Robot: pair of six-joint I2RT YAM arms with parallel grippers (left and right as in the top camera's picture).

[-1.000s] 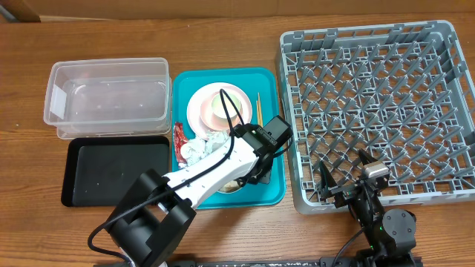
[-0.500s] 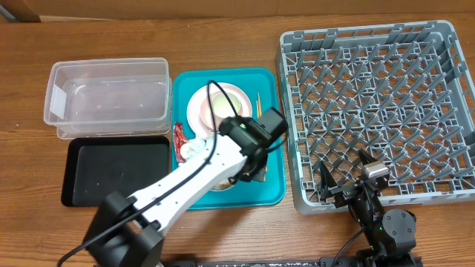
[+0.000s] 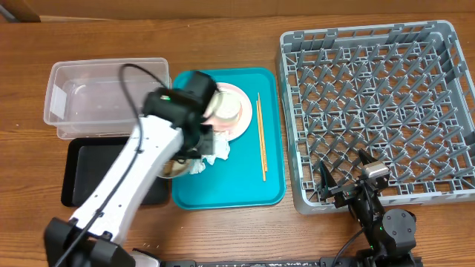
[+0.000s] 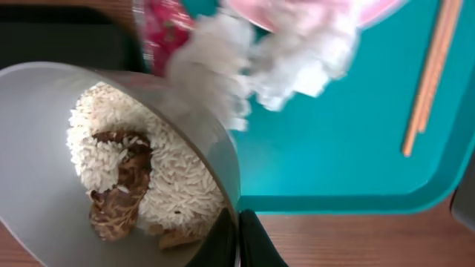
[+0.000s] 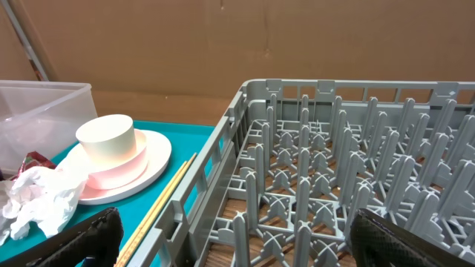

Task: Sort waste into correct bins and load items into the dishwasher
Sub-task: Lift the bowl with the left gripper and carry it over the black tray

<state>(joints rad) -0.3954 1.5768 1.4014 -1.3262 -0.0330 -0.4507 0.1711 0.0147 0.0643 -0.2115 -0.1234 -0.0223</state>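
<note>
My left gripper [image 4: 236, 226] is shut on the rim of a small white bowl [image 4: 44, 208] that holds white rice [image 4: 174, 174] and brownish scraps [image 4: 119, 189]. From overhead the bowl [image 3: 176, 168] hangs over the left edge of the teal tray [image 3: 245, 189], beside the black tray [image 3: 96, 174]. Crumpled napkins [image 3: 214, 148] and a red wrapper [image 4: 163, 30] lie just past it. On a pink plate [image 3: 241, 122] stands another small bowl [image 3: 226, 107]. Chopsticks [image 3: 260, 137] lie on the tray's right side. My right gripper [image 5: 245, 245] stands open at the near-left corner of the dish rack [image 3: 378, 104].
A clear plastic tub [image 3: 107, 96] stands behind the black tray at the left. The grey rack fills the right side of the table, its upright pegs [image 5: 326, 170] right ahead of the right gripper. Bare wood runs along the table's front edge.
My left arm has swung left from the middle of the teal tray to its left edge, carrying the rice bowl. The plate, bowl and chopsticks now show. The right arm is still.
</note>
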